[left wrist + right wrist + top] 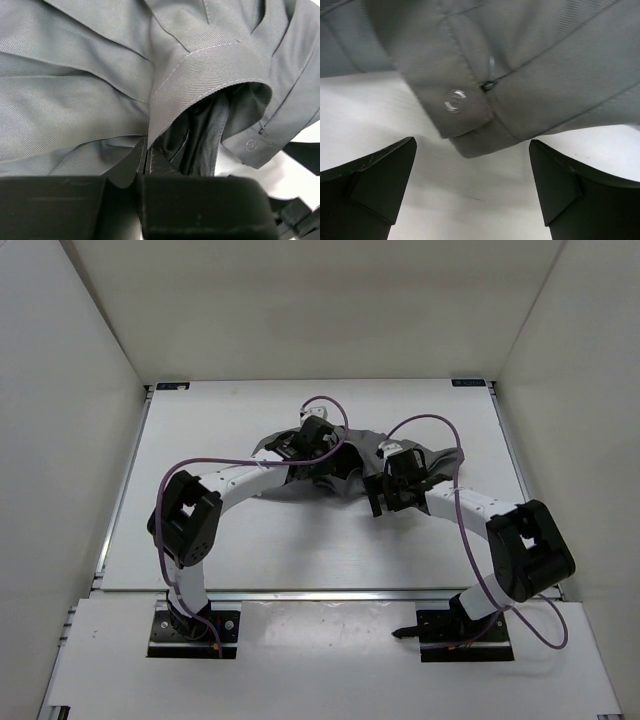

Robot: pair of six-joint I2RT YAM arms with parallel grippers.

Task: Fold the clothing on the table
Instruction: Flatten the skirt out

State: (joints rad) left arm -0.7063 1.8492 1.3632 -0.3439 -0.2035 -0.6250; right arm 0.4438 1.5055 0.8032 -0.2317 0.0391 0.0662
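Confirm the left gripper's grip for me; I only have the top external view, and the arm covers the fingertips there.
Observer: In the left wrist view, the left gripper is shut, and a stitched fold of the grey pleated skirt looks pinched between its tips.
Operator: Report the right gripper.
Observer: The right gripper is open, with its fingers wide apart and nothing held.
Operator: Say what lies ahead of it.
Observer: A grey tab of the skirt with a clear button lies over the white table. The tab's end reaches the gap between the fingers.
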